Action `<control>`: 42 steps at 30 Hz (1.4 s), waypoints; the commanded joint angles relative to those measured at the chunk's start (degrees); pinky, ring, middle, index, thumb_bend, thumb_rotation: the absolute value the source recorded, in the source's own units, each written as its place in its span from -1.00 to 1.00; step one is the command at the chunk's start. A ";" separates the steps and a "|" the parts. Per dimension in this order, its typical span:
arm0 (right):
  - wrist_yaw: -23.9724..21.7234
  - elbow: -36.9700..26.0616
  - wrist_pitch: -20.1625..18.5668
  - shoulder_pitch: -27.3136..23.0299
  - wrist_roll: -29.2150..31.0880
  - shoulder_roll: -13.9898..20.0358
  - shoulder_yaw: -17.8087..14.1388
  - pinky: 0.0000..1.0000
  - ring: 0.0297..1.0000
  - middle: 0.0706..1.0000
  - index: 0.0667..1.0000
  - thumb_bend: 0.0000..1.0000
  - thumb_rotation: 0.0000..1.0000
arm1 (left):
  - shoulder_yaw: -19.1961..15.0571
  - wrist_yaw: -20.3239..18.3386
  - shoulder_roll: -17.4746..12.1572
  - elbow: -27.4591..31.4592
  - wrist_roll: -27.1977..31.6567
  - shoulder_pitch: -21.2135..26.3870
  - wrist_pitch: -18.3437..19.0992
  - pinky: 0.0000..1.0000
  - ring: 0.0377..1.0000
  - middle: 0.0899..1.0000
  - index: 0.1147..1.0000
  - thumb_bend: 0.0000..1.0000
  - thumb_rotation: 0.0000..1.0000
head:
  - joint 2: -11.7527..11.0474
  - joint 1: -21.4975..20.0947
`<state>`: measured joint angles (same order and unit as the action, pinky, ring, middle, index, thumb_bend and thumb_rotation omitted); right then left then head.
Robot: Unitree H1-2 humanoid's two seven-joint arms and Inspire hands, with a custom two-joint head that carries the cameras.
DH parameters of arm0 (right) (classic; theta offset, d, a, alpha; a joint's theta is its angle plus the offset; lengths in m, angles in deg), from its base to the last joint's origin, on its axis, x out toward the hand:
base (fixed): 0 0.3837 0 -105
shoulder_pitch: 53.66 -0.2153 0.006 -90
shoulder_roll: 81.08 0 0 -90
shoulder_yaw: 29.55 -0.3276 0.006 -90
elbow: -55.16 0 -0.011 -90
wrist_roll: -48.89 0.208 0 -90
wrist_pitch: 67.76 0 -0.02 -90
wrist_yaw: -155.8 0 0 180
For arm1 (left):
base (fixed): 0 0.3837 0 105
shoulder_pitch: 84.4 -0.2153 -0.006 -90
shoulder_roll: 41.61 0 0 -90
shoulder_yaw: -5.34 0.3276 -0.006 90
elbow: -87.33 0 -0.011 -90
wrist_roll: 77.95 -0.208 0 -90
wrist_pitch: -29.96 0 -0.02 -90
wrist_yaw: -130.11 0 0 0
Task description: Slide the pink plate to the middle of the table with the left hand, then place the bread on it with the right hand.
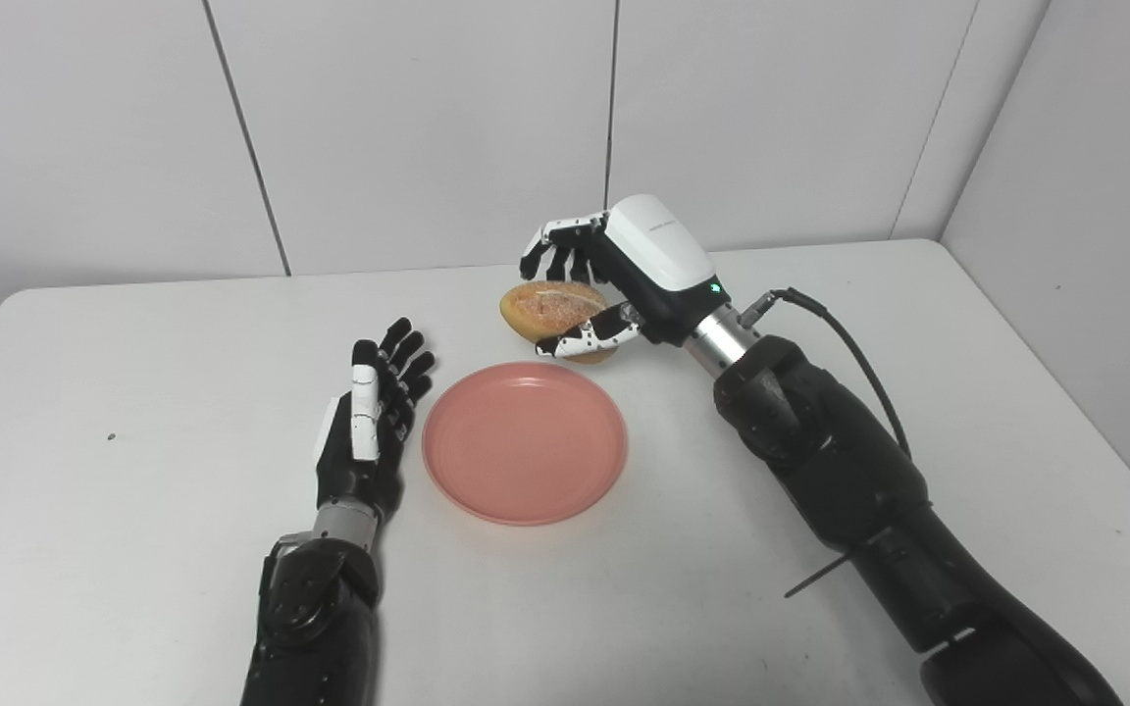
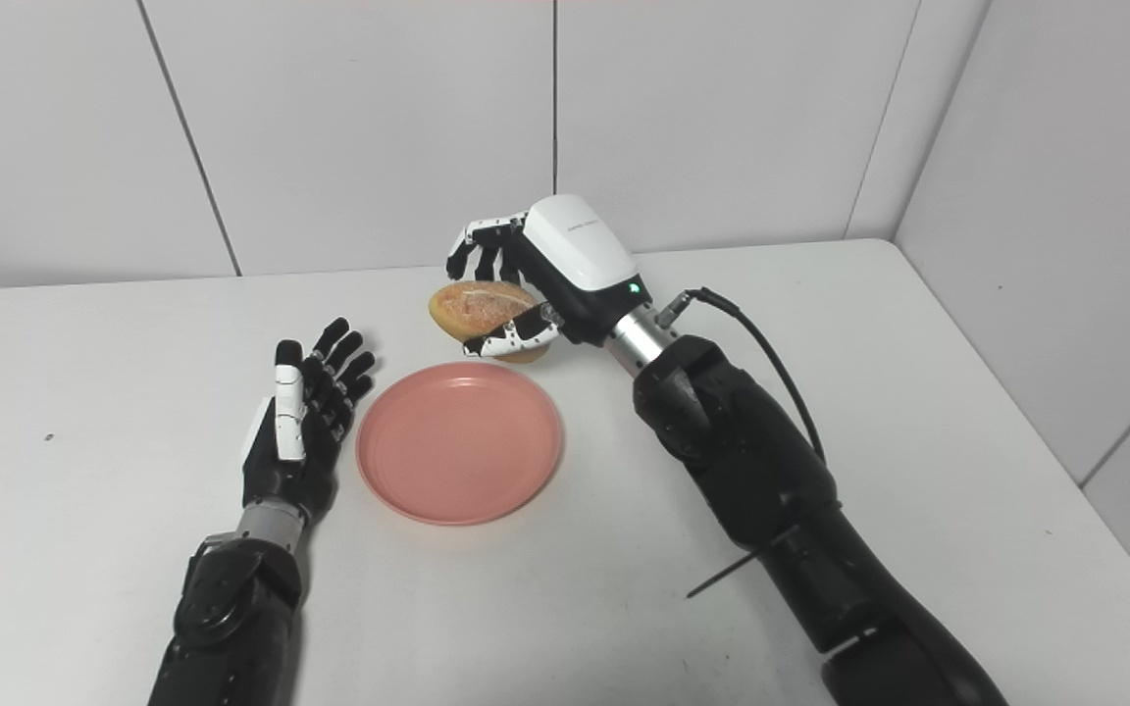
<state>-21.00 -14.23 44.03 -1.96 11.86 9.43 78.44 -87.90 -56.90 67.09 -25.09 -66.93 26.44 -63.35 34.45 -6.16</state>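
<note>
1. Bread [image 1: 553,306] sits in the right hand [image 1: 614,279], fingers above and thumb below, just behind the pink plate [image 1: 524,441].
2. Plate lies bare on the white desk [image 1: 133,529], near its middle.
3. Left hand [image 1: 369,422] rests just beside the plate's left rim, fingers spread, holding nothing.

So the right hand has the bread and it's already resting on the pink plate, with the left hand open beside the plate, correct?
Not quite. The right hand does grip the bread, but the bread is behind the pink plate, not on it; the plate is bare in the left eye view. The left hand is open beside the plate.
</note>
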 commanded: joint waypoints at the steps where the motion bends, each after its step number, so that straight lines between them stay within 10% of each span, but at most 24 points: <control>1: 0.53 -0.35 2.24 -1.84 1.31 -0.39 -0.22 -0.63 -0.58 -0.15 -0.11 0.04 -1.00 | 0.76 0.53 1.12 -0.68 -0.66 -0.08 -0.47 0.89 0.83 0.85 0.76 0.58 1.00 | -0.04 0.14; 20: 1.23 3.19 4.55 -0.79 -1.36 -1.09 3.69 -0.31 -0.41 -0.24 -0.09 0.04 -1.00 | 1.85 1.86 2.87 -2.16 -1.66 0.44 -1.96 0.92 0.82 0.82 0.74 0.53 1.00 | -0.33 6.10; 42: 1.60 8.40 5.07 -2.11 -1.42 -1.29 9.70 -0.42 -0.40 -0.28 -0.07 0.03 -1.00 | 1.54 2.67 3.37 -2.95 -1.65 0.84 -3.84 0.90 0.83 0.83 0.75 0.51 1.00 | -0.11 6.64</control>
<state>-20.55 -5.27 46.89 -0.96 10.13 8.16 88.44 -86.49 -54.54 70.00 -27.19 -68.15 27.28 -65.81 34.37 0.44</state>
